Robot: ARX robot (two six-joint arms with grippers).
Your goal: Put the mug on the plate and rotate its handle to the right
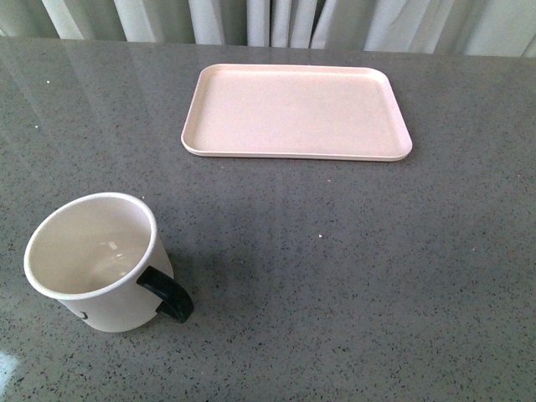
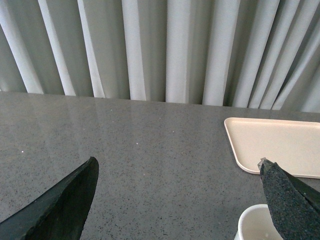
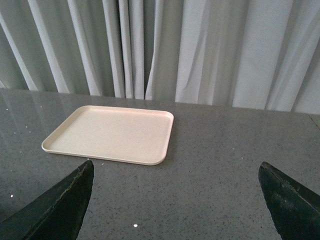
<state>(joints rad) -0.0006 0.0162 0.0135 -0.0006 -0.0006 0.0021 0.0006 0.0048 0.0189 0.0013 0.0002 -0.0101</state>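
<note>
The white cylindrical mug (image 1: 92, 261) with the cream-coloured inside is standing upright on the near left of the speckled grey stone surface (image 1: 360, 268), its glossy black loop handle (image 1: 167, 295) pointing toward the near right. The flat pale pink rectangular plate (image 1: 297, 113) is lying bare well apart from it, further back and toward the middle. I am guessing the mug is glazed ceramic: stiff, fairly weighty, slick, and liable to chip if it is tipped or set down hard. The wall at the rim is looking like the safest place to pinch, one finger inside and one outside, on the side away from the handle; the handle itself is offering a narrower, more slippery hold. The left gripper (image 2: 177, 164) is hovering with its dark fingers (image 2: 65, 205) spread wide, the mug's rim just showing beside one of them, and the right gripper (image 3: 176, 166) is hanging wide apart too, holding nothing. Nothing is standing between mug and plate, so the path is looking free. The plate's low raised rim is calling for a small lift, and the pale pleated curtains (image 1: 268, 21) are hanging close behind the surface's far edge.
</note>
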